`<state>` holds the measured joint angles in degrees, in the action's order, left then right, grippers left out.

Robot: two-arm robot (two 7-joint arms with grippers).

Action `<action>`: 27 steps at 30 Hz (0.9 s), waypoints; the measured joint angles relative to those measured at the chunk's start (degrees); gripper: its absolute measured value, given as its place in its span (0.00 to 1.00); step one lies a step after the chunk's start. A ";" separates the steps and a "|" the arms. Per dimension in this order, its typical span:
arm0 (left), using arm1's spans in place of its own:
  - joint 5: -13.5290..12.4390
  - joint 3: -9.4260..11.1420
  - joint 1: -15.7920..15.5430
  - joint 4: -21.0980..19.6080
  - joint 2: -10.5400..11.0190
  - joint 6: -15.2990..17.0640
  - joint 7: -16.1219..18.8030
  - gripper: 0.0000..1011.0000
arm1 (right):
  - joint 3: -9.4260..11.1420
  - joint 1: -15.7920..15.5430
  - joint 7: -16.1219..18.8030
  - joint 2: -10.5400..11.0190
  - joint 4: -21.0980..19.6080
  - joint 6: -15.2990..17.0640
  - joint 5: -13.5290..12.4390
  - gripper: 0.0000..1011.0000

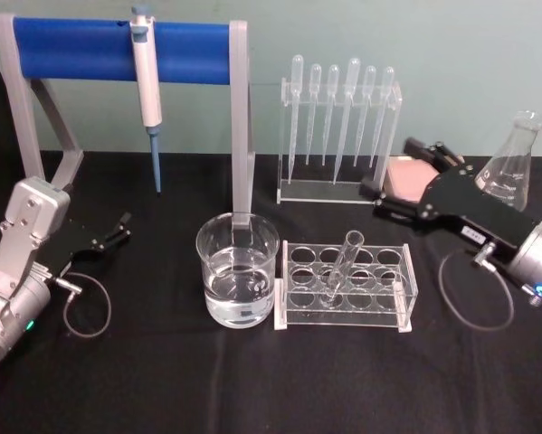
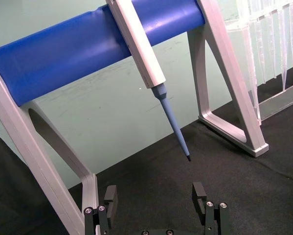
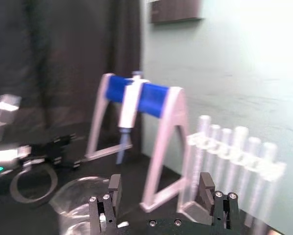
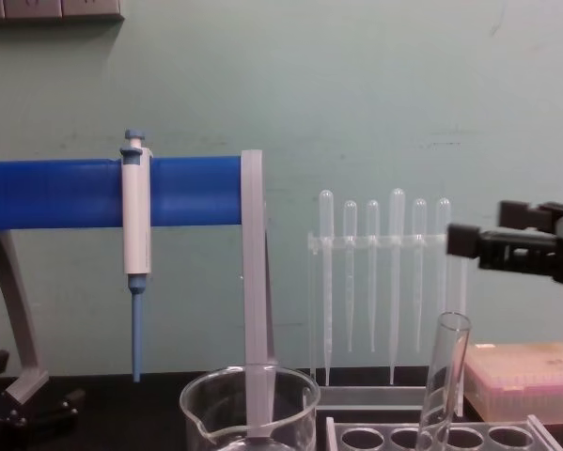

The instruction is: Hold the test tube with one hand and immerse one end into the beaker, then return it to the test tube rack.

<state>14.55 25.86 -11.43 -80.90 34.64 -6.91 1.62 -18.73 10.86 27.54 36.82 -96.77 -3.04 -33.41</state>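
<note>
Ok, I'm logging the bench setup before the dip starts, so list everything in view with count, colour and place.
test tube: one, clear, leaning in the rack.
rack: one, clear and white, front centre, right of the beaker.
beaker: one, clear, holding clear liquid, front centre.
pipettes: six, translucent, hanging in a clear stand at the back.
pipettor: one, white and blue, hanging on the stand.
stand: one, blue bar on grey legs, back left.
flask: one, clear, far right.
box: one, pink, right, behind the right pincer.
table: one, black cloth.
left pincer: black, open, low at the left.
right pincer: black, open, raised at the right.
</note>
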 joint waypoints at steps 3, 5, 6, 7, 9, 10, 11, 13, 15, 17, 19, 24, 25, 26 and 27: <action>0.00 0.00 0.00 0.00 0.00 0.00 0.00 0.99 | 1.56 -1.97 -4.67 -1.03 -0.77 0.59 1.08 0.99; 0.00 0.00 0.00 0.00 0.00 0.00 0.00 0.99 | 2.14 -2.79 -7.16 -1.55 -1.03 1.17 2.05 0.99; 0.00 0.00 0.00 0.00 0.00 0.00 0.00 0.99 | 2.58 -3.72 -10.17 -2.23 -1.25 2.01 3.37 0.99; 0.00 0.00 0.00 0.00 0.00 0.00 0.00 0.99 | 2.80 -4.14 -11.64 -2.63 -1.31 2.39 4.09 0.99; 0.00 0.00 0.00 0.00 0.00 0.00 0.00 0.99 | 3.23 -5.26 -15.92 -3.76 -1.39 3.31 6.38 0.99; 0.00 0.00 0.00 0.00 0.00 0.00 0.00 0.99 | 3.33 -5.62 -17.26 -4.20 -1.39 3.58 7.20 0.99; 0.00 0.00 0.00 0.00 0.00 0.00 0.00 0.99 | 3.41 -5.95 -18.72 -4.57 -1.40 3.85 8.05 0.99; 0.00 0.00 0.00 0.00 0.00 0.00 0.00 0.99 | 3.69 -7.06 -22.74 -5.81 -1.39 4.36 10.81 0.99; 0.00 0.00 0.00 0.00 0.00 0.00 0.00 0.99 | 3.89 -7.96 -25.91 -6.82 -1.38 4.33 13.21 0.99; 0.00 0.00 0.00 0.00 0.00 0.00 0.00 0.99 | 3.92 -8.42 -27.15 -7.44 -1.24 4.18 14.33 0.99; 0.00 0.00 0.00 0.00 0.00 0.00 0.00 0.99 | 3.92 -8.75 -27.92 -7.89 -1.09 4.05 15.22 0.99; 0.00 0.00 0.00 0.00 0.00 0.00 0.00 0.99 | 3.33 -8.98 -27.56 -7.99 0.09 2.60 18.00 0.99; 0.00 0.00 0.00 0.00 0.00 0.00 0.00 0.99 | 3.31 -8.98 -27.53 -7.97 0.13 2.58 18.03 0.99; 0.00 0.00 0.00 0.00 0.00 0.00 0.00 0.99 | 3.32 -8.97 -27.53 -7.97 0.11 2.58 17.99 0.99; 0.00 0.00 0.00 0.00 0.00 0.00 0.00 0.99 | 3.33 -8.96 -27.54 -7.98 0.11 2.60 17.95 0.99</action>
<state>14.55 25.86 -11.43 -80.90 34.65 -6.91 1.62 -15.39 1.90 0.00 28.85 -96.67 -0.43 -15.46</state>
